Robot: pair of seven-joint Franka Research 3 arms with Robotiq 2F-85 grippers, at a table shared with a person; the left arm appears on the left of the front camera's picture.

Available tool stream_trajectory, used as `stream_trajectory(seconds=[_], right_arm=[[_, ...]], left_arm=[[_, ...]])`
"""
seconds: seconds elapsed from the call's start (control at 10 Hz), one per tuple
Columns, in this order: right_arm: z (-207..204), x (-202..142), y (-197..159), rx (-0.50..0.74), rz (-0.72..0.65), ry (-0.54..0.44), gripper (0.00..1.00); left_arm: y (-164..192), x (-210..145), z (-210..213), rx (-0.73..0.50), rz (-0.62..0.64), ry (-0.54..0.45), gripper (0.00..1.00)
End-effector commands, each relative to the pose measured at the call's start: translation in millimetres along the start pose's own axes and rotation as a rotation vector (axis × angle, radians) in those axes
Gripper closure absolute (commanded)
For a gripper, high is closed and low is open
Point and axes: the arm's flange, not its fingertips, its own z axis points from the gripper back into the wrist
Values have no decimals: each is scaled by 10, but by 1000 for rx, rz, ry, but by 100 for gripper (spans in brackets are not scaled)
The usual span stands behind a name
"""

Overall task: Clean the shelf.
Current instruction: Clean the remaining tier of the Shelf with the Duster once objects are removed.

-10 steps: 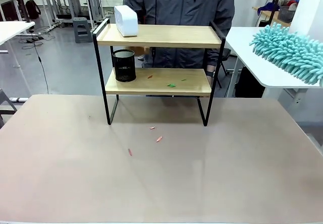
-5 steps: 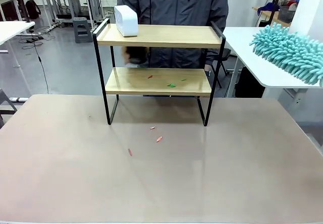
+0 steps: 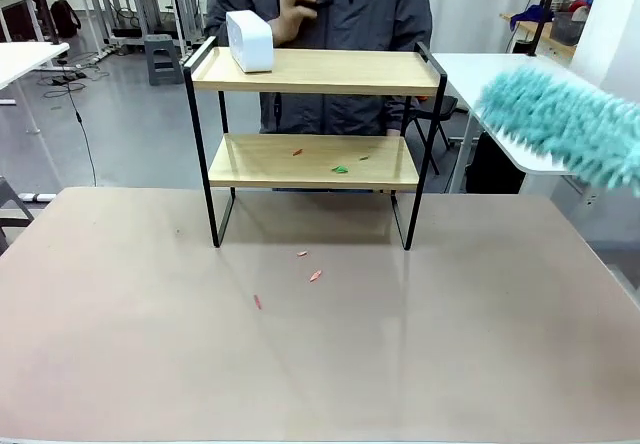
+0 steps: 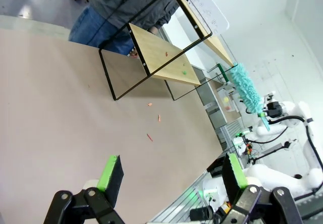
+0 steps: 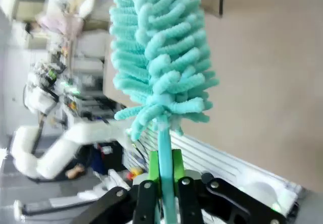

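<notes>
The right claw [image 5: 162, 176] is clamping the thin handle of the teal duster [image 3: 560, 124], which is hovering off the right end of the shelf [image 3: 340, 70]. The shelf is standing at the far middle of the surface [image 3: 300, 364], red and green scraps [image 3: 340, 169] lying on its lower board [image 3: 250, 164]. The duster head should be going in level between the boards, clearing the black frame [image 3: 200, 144], sweeping scraps toward the open front. The left claw [image 4: 169, 176] is gaping, empty.

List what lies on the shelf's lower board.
A red scrap, a green scrap and a smaller green bit lie on the lower board. The shelf has black posts that cover thin strips at its ends.
</notes>
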Motion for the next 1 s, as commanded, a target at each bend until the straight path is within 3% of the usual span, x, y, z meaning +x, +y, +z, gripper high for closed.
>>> stream_trajectory(seconds=[0.0,0.2,0.4,0.5,0.6,0.7,0.8,0.9], right_arm=[[-323,-188,339,-181,145,178,88],[-709,-215,628,-278,248,302,88],[-1260,-102,1004,-291,358,403,88],[-1618,50,1158,-304,338,343,88],[-1921,208,1238,-374,285,219,88],[-2045,262,1273,-372,277,223,88],[-1680,-30,1252,-331,353,347,88],[-1680,-30,1252,-331,353,347,88]], left_arm=[[-12,6,-18,-16,-17,-18,0],[-12,6,-18,-16,-17,-18,0],[-12,6,-18,-16,-17,-18,0],[-12,6,-18,-16,-17,-18,0],[-12,6,-18,-16,-17,-18,0],[-12,6,-18,-16,-17,-18,0],[-12,6,-18,-16,-17,-18,0],[-12,6,-18,-16,-17,-18,0]])
